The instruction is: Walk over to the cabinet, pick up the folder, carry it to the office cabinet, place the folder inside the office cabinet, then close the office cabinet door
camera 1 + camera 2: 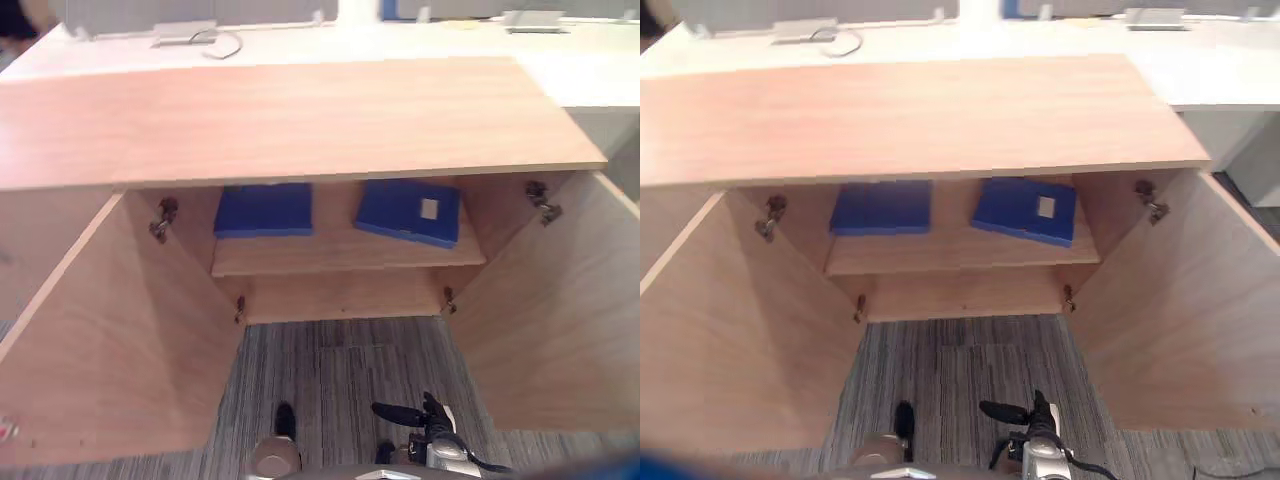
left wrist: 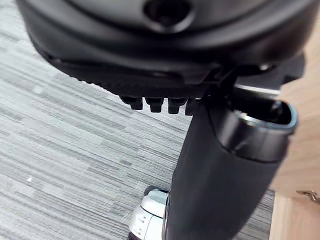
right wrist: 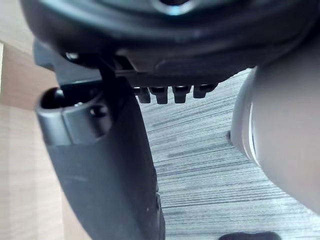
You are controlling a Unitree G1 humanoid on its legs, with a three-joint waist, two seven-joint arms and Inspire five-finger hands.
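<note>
1. Left eye view: the cabinet stands in front of me with both doors wide open. On its shelf lie two folders, apart from each other: the left blue folder lies straight, and the right blue folder, with a pale label, is turned a little. My left hand and my right hand hang low over the grey carpet, far from the shelf.
2. Right eye view: the same; both folders lie flat inside the cabinet.
3. Left wrist view: my fingers are relaxed and carry nothing; past them I see carpet.
4. Right wrist view: these fingers are also loose and empty, beside a wooden door.
</note>
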